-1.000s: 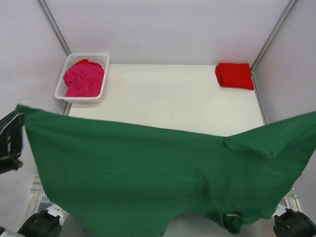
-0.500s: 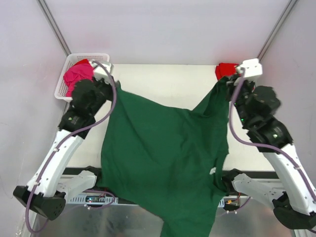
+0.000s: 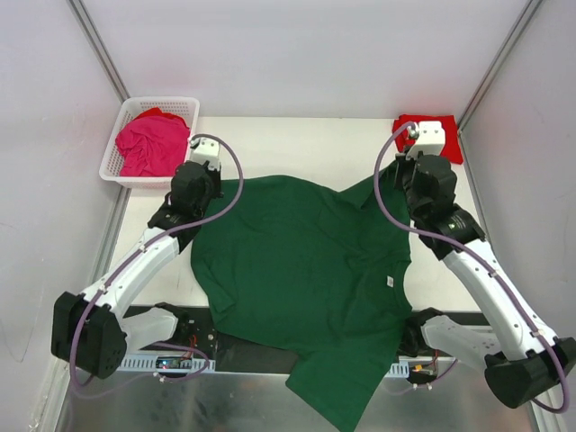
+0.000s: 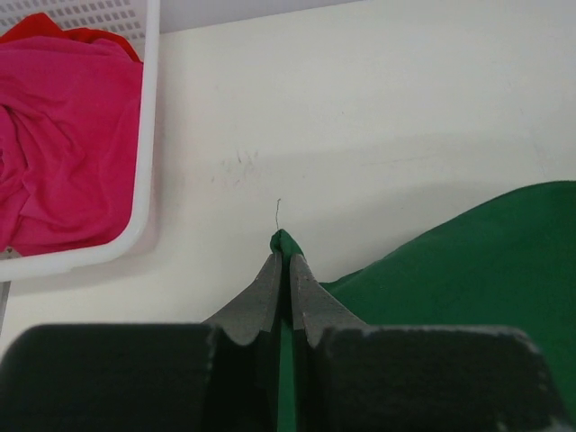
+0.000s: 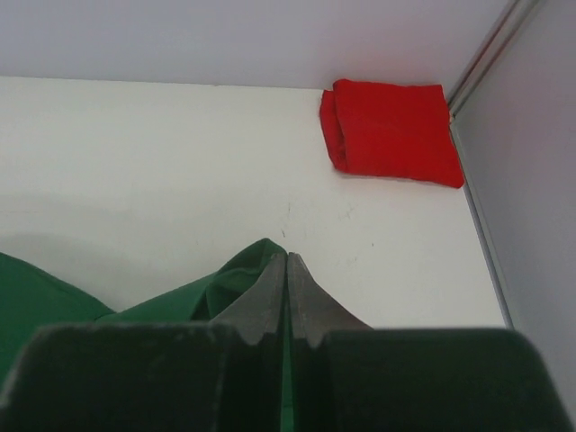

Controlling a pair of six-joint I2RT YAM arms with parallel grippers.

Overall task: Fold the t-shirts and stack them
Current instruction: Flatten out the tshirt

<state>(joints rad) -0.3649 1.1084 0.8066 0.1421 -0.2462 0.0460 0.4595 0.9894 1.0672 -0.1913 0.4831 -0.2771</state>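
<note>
**Me:** Pale matte bench (image 3: 306, 148), smooth and faintly scuffed. Plain light wall panels (image 3: 297, 54) on three sides, with metal struts in the far corners.

**Checker:** Task items?

**Me:** At least four t-shirts. The dark green t-shirt (image 3: 297, 270) is spread mostly flat mid-bench. It's soft cotton with shallow wrinkles, and one end drapes over the near edge. The red t-shirt (image 5: 391, 132) is folded into a neat thick rectangle in the far right corner, close to the wall. The magenta t-shirt (image 4: 63, 153) is crumpled in deep folds inside the white plastic lattice basket (image 4: 144, 135) by the far left corner, with another red one.

**Checker:** Left tool?

**Me:** My left tool (image 4: 283, 261) is clenched. Its dark tapered fingers pinch a small peak of the green cloth at the shirt's far left corner, low over the bench. A thin loose thread (image 4: 278, 211) sticks up from the pinched tip. The basket wall is near, not touching.

**Checker:** Right tool?

**Me:** My right tool (image 5: 286, 261) is clamped on the green fabric at its far right corner, where the cloth bunches into a raised ridge. The red one lies well apart, beyond it.

**Checker:** Hem or shoulders?

**Me:** Can't tell. There's a small white label (image 3: 390, 282) on the cloth near its right side.
</note>
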